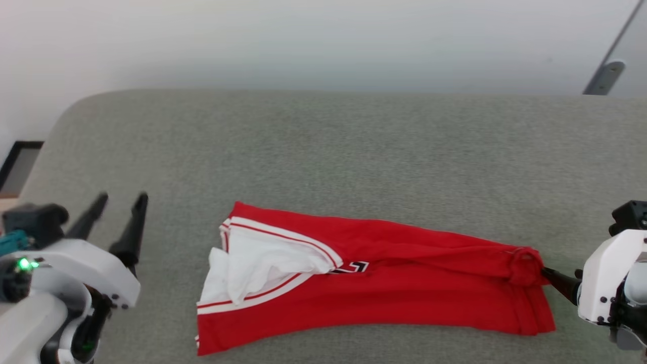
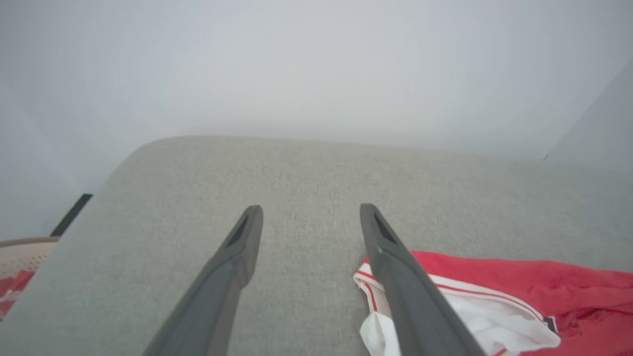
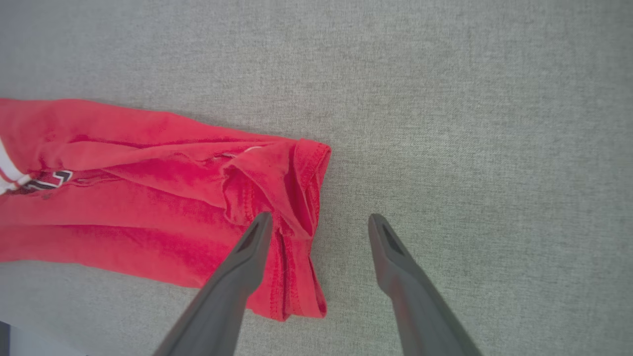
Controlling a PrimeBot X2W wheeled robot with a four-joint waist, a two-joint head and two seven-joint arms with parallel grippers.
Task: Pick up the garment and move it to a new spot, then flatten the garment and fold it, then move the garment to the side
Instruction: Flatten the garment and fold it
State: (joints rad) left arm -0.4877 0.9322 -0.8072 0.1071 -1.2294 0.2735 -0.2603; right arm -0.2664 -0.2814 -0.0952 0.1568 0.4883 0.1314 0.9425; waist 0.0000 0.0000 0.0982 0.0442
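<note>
Shirt (image 1: 384, 283) partly folded on the grey table (image 1: 354, 151), nothing held.

The shirt lies as a long band across the table's near half, with a white sleeve (image 1: 263, 263) turned over at its left end and the hem (image 1: 525, 265) bunched at the right end. Your left gripper (image 1: 123, 198) hovers over the table's near left part, fingers spread wide and empty. Your right gripper (image 3: 320, 220) is at the table's near right, equally wide, with one finger over the bunched hem and the other over bare table, gripping nothing. I'd judge the pick-up, flattening and a lengthwise fold done. A crosswise fold and the move to the side remain.
</note>
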